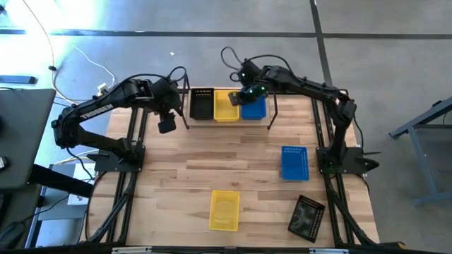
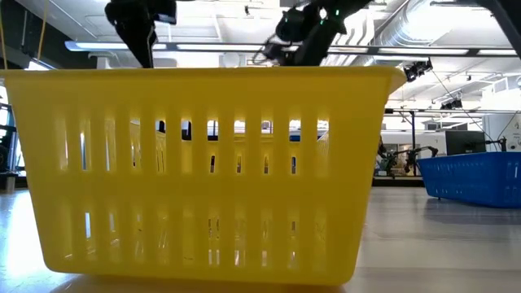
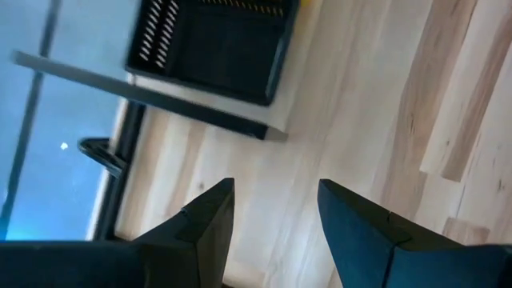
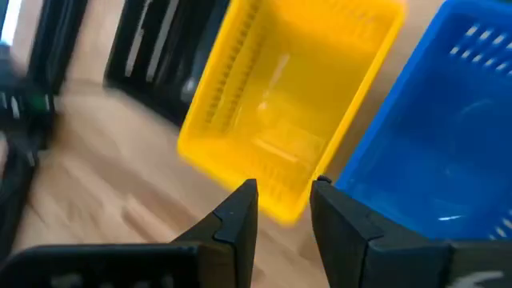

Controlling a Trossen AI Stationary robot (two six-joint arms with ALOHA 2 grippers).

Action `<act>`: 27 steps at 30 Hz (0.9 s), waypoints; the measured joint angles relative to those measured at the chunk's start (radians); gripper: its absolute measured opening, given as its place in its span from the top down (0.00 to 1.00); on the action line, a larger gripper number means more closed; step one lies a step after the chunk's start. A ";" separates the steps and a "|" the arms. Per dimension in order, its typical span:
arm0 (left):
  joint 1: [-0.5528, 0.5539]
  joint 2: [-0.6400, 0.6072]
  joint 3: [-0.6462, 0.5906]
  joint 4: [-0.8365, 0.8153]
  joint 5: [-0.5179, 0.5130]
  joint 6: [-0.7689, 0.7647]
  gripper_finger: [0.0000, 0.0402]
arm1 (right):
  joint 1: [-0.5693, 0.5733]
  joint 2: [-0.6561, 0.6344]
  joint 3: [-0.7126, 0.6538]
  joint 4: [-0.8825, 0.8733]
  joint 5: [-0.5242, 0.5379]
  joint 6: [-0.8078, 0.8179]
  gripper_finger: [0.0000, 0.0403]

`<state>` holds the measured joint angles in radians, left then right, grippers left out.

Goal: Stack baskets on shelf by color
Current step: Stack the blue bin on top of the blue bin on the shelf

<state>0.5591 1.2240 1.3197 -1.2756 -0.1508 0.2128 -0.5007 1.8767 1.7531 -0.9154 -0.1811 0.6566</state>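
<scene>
Shelf at the table's far edge carries three baskets in a row: black, yellow, blue.

The high view shows three more loose on the table: a blue basket near the right edge, a yellow one at the near edge, a tilted black one at the near right corner.

Low view: the near yellow basket blocks the shelf.

Right gripper over the shelf, fingers slightly apart, empty. Left gripper beside the shelf's left end, fingers apart, empty.
</scene>
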 joint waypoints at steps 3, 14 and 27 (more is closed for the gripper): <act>0.000 -0.001 -0.044 0.000 0.021 -0.007 0.57 | 0.046 -0.037 0.000 -0.052 0.045 -0.051 0.75; -0.012 -0.002 -0.132 0.020 0.027 -0.024 0.57 | 0.223 -0.072 0.000 -0.229 0.154 -0.116 0.75; -0.012 -0.002 -0.132 0.021 0.028 -0.022 0.57 | 0.417 -0.072 0.000 -0.489 0.286 -0.107 0.75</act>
<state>0.5472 1.2222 1.1881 -1.2549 -0.1230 0.1910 -0.0841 1.8046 1.7531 -1.4044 0.1053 0.5497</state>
